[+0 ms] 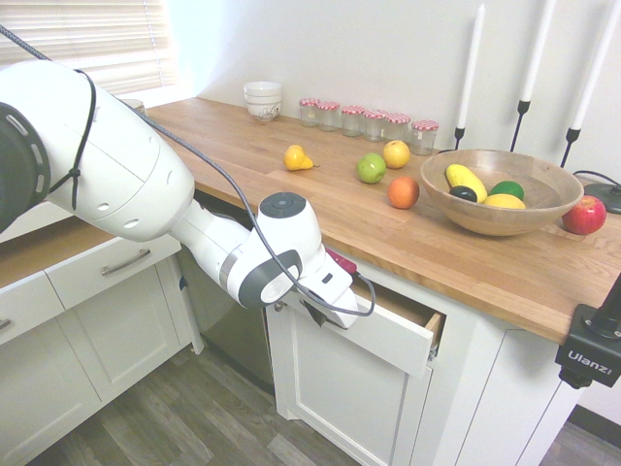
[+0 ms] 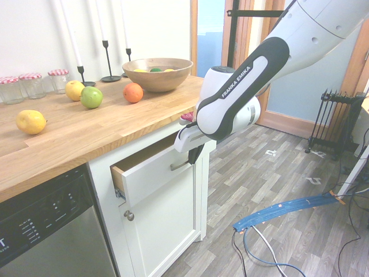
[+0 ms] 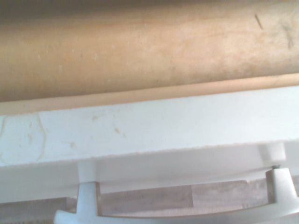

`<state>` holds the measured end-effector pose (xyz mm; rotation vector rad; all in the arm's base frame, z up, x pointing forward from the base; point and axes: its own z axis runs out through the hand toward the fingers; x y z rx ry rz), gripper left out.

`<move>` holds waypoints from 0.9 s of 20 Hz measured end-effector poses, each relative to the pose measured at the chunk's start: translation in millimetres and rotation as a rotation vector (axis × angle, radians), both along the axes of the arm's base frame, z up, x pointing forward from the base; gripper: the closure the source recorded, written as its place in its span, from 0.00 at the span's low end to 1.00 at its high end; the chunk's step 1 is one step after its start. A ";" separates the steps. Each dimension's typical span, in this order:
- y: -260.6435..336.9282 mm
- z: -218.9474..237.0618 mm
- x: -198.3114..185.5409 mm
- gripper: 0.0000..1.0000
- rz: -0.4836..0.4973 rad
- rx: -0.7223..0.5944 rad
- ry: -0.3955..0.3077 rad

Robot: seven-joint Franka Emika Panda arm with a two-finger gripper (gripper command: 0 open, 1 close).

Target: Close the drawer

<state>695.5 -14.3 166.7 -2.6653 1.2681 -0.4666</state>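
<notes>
The gripper (image 2: 195, 153) has its fingers pressed together with nothing between them, pointing steeply down right at the front of the drawer (image 2: 151, 171). From the second exterior view the dark fingertips sit against the white panel just by the silver handle (image 2: 180, 165); can't tell if they're actually touching the bar or only the panel.

The drawer is under the wooden counter (image 1: 456, 254), sticking out partway, so you can see the plywood side and a strip of the inside. The wrist view looks straight down on its white top edge (image 3: 154, 123) with the handle (image 3: 187, 217) below and the wood bottom beyond it. Under the drawer there's a white cabinet door (image 2: 158, 228) with a small round knob (image 2: 129, 215), and next to that a dishwasher (image 2: 46, 234).

On the counter: a wooden bowl (image 1: 485, 216) with fruit in it, a red apple (image 1: 584, 215) beside it, an orange (image 1: 403, 192), a green apple (image 1: 371, 168), a yellow apple (image 1: 396, 153) and a yellow pear spread around. A row of little jars (image 1: 367, 119) with red lids stands along the wall, stacked white bowls (image 1: 263, 100) sit further down, and tall white candles (image 1: 471, 73) stand behind the bowl.
</notes>
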 end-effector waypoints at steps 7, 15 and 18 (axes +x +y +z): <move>2.2 2.1 17.8 1.00 0.004 -0.005 -0.042; 4.3 -5.7 37.9 1.00 -0.003 -0.018 -0.053; 4.7 -4.9 46.1 1.00 -0.008 -0.021 -0.071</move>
